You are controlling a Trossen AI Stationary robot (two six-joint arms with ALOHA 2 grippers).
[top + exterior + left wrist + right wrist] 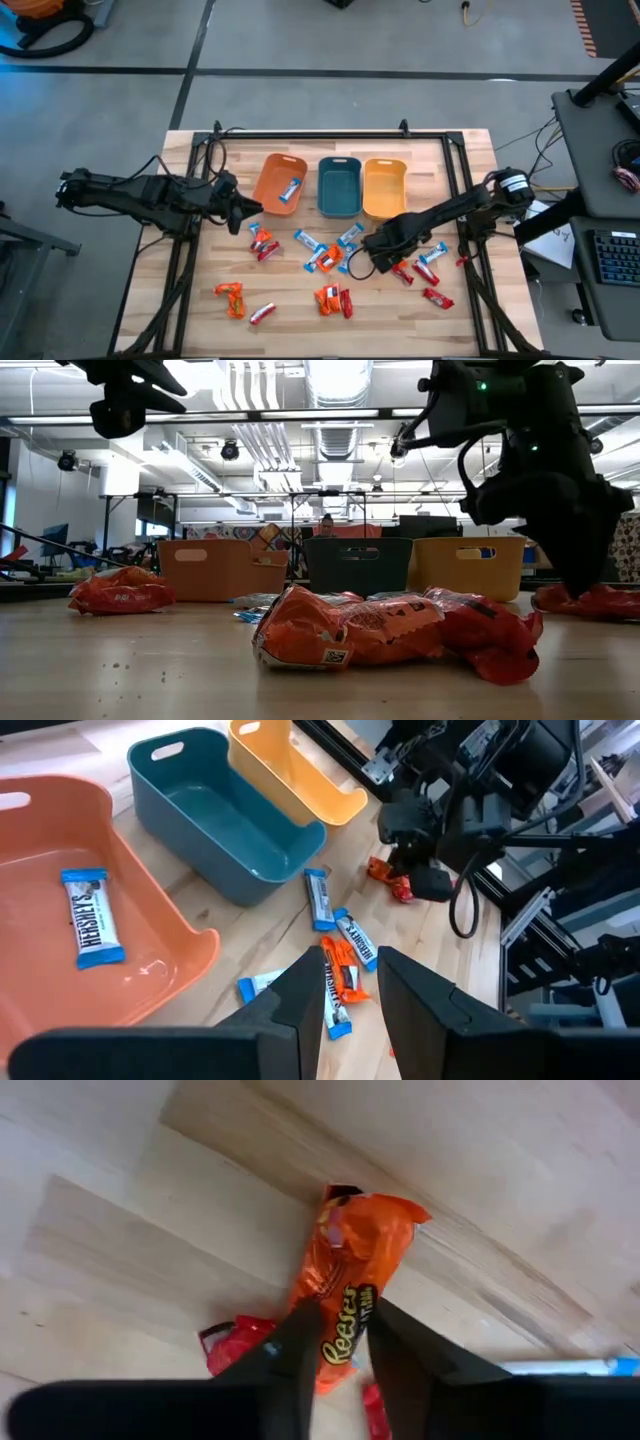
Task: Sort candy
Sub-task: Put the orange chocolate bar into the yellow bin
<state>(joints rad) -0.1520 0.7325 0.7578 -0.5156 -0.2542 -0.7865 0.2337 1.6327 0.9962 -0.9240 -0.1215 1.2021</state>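
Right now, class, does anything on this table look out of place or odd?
Nothing looks damaged or spilled. Most candy lies scattered on the table, unsorted. The orange bin holds one blue candy; the teal bin and yellow bin look empty. The right gripper is shut on an orange candy; the left gripper waits by the orange bin.

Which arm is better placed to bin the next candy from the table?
Right. The right claw is closed around an orange shiny-wrapped Reese's candy on the wooden table, near the yellow-orange plastic bin. The left claw hangs empty above other candies.
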